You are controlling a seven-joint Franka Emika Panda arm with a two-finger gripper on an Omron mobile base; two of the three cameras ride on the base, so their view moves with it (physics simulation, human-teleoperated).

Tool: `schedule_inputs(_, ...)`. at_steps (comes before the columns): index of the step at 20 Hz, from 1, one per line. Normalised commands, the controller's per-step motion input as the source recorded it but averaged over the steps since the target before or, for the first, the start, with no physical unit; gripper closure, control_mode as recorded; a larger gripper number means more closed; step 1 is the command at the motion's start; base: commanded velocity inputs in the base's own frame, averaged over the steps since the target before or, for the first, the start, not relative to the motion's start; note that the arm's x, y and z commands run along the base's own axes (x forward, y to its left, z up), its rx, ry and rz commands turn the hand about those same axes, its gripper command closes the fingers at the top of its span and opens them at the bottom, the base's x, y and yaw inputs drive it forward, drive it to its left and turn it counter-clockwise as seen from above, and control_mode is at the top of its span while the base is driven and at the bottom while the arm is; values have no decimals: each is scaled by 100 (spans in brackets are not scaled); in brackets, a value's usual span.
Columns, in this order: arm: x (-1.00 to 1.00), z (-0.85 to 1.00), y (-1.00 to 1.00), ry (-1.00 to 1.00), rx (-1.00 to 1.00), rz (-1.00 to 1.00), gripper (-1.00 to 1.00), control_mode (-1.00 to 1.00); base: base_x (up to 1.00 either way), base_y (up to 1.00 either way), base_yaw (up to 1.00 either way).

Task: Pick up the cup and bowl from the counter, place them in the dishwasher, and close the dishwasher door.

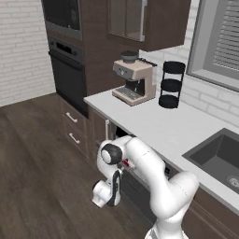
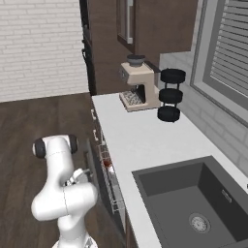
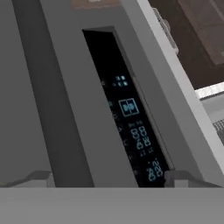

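My gripper is open, its two tips wide apart with nothing between them. Just beyond them is the dishwasher door's top edge, where the black control strip shows pale blue symbols. In the base views my arm reaches down in front of the dishwasher under the counter. The dark door stands tilted, partly raised, beside the pale wire rack. A small red thing sits in the rack and also shows behind my arm. I cannot tell whether it is the cup or the bowl.
A beige coffee machine and a black three-tier stand stand at the back of the counter. The dark grey sink lies to the right. A black wall oven and drawers with silver handles are to the left. Open wooden floor lies beside my arm.
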Motion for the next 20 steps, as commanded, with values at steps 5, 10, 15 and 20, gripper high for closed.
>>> schedule_inputs(5,56,-12,-100,0,-14,-4,-100,-100,0,0,0)
schedule_inputs(10,63,-15,-100,-10,-15,0,-100,-100,0,0,0)
schedule_inputs(15,57,-24,-99,-25,-17,0,-100,-100,0,0,0)
schedule_inputs(20,52,-16,-98,-33,-16,0,-100,-100,0,0,0)
